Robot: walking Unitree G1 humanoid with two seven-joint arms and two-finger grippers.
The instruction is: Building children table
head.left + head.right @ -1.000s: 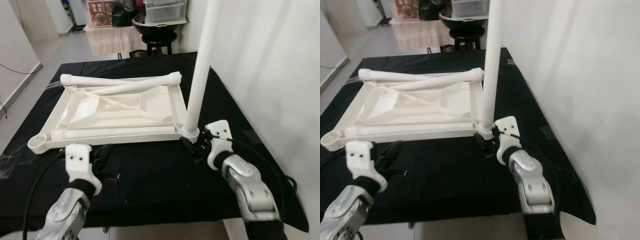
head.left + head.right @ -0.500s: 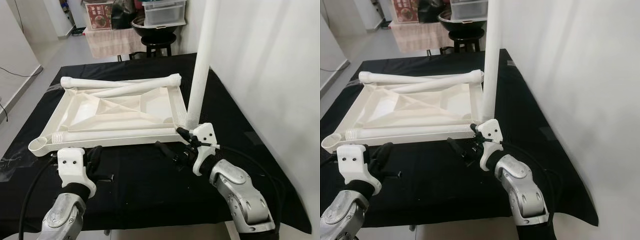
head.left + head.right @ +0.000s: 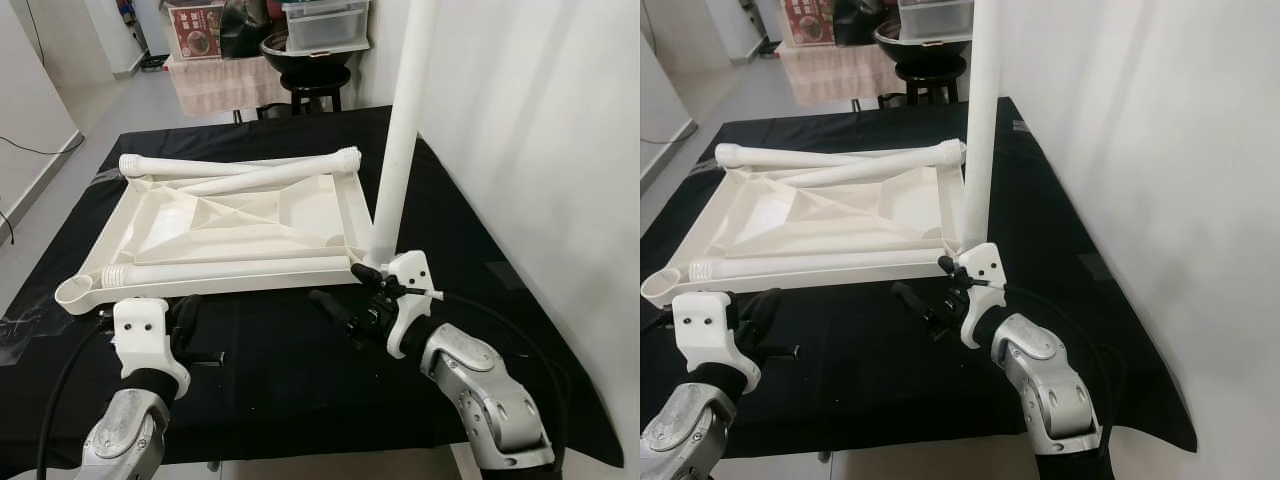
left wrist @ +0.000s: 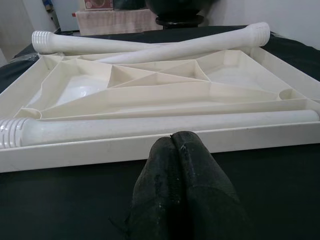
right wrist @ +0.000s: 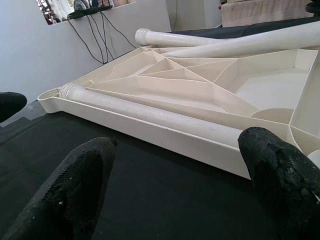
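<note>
An upturned white plastic tabletop (image 3: 352, 205) lies on a black-covered table (image 3: 290, 350). One white leg (image 3: 400, 130) stands upright in its near right corner. A second leg (image 3: 230, 268) lies along the near rim, and two more legs (image 3: 270, 175) lie across the far side. My right gripper (image 3: 348, 290) is open just in front of the upright leg's base, its fingers (image 5: 75, 185) spread wide with nothing between them. My left gripper (image 3: 185, 318) is shut and empty, its fingertips (image 4: 175, 145) close to the near rim, beside the lying leg.
A white wall (image 3: 530, 150) runs close along the table's right side. Behind the table stand a black stool (image 3: 315, 85) with a bowl, a clear storage box (image 3: 325, 20) and a cloth-draped shelf (image 3: 225, 80). Grey floor (image 3: 50, 150) lies to the left.
My right gripper has drawn back from the upright leg's base, shifted left and opened. The leg stays standing. My left gripper has barely moved.
</note>
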